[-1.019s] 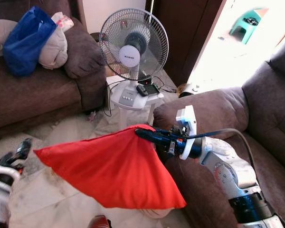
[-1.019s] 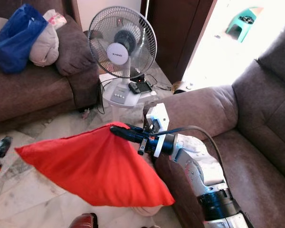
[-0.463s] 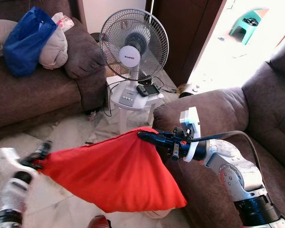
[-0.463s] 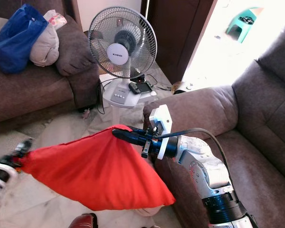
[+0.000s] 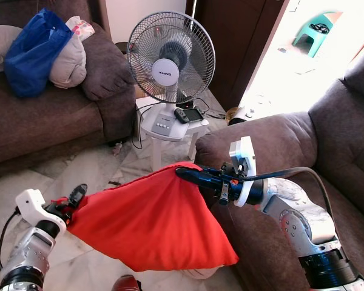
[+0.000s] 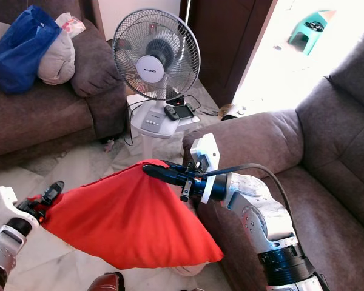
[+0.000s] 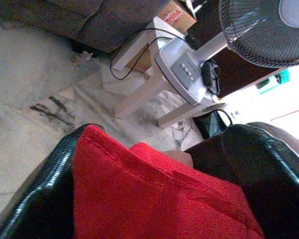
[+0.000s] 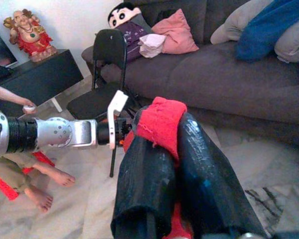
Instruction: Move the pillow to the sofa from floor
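A: Where is the red pillow?

B: Off the floor, stretched between both arms, just beside the armrest of the brown sofa on the robot's right.

A: And the grips?

B: The right gripper pinches the pillow's top corner, fingers clenched on the cloth. The left gripper has the opposite corner between its fingers (red fabric sits between them in the wrist view).

A: Behind it?

B: A standing fan and a blue bag on another sofa.

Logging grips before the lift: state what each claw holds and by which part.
Only the right claw holds the red pillow. The right claw pinches its upper corner nearest the sofa; the left claw is open around the opposite corner, at the pillow's far end.
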Robot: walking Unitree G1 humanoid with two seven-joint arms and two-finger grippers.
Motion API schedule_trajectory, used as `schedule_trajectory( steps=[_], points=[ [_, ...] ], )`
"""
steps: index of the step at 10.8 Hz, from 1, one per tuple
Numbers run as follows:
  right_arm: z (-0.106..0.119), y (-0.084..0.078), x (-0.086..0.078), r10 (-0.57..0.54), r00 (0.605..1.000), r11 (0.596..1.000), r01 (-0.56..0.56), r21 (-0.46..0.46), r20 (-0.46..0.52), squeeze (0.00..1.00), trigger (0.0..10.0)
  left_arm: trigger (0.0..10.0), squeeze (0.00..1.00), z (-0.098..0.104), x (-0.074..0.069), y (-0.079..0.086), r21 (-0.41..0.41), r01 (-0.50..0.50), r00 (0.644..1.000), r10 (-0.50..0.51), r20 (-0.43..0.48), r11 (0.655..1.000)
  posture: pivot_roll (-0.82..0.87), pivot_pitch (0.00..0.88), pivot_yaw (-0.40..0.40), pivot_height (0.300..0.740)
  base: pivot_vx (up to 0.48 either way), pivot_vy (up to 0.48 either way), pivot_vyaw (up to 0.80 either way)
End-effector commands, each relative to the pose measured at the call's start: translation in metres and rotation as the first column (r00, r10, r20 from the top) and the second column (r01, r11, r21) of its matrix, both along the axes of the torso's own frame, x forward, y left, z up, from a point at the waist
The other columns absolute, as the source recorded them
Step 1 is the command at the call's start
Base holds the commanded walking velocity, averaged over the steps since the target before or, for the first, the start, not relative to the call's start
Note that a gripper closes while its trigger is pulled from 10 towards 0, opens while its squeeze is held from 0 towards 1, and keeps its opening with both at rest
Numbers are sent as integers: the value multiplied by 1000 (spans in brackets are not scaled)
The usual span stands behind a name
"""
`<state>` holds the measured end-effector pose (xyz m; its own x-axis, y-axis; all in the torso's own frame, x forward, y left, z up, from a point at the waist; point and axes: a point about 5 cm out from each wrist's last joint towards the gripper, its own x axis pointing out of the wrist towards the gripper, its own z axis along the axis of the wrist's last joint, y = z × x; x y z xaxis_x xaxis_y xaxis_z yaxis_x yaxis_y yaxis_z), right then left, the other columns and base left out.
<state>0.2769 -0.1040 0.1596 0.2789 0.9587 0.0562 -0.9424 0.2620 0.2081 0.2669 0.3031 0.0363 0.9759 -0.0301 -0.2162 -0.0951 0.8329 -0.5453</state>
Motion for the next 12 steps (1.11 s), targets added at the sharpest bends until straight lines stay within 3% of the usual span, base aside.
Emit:
schedule_trajectory(
  steps=[1, 5, 12],
  points=[
    [26, 1, -1, 10, 992, 998, -18, 62, 124, 0, 10000, 0, 0, -9, -5, -6, 3, 16, 999, -16, -37, 1000, 124, 49, -115, 740, 0, 0, 0],
    [23, 3, -1, 2, 992, 998, -9, 56, 124, 0, 10000, 0, 0, -18, -10, -23, 16, 62, 997, -62, -38, 998, 129, 43, -106, 740, 0, 0, 0],
    [19, 7, 1, -2, 992, 999, -4, 45, 127, 0, 10000, 0, 0, -19, -12, -33, 60, 93, 995, -91, -37, 994, 135, 1, -95, 740, 0, 0, 0]
  ],
)
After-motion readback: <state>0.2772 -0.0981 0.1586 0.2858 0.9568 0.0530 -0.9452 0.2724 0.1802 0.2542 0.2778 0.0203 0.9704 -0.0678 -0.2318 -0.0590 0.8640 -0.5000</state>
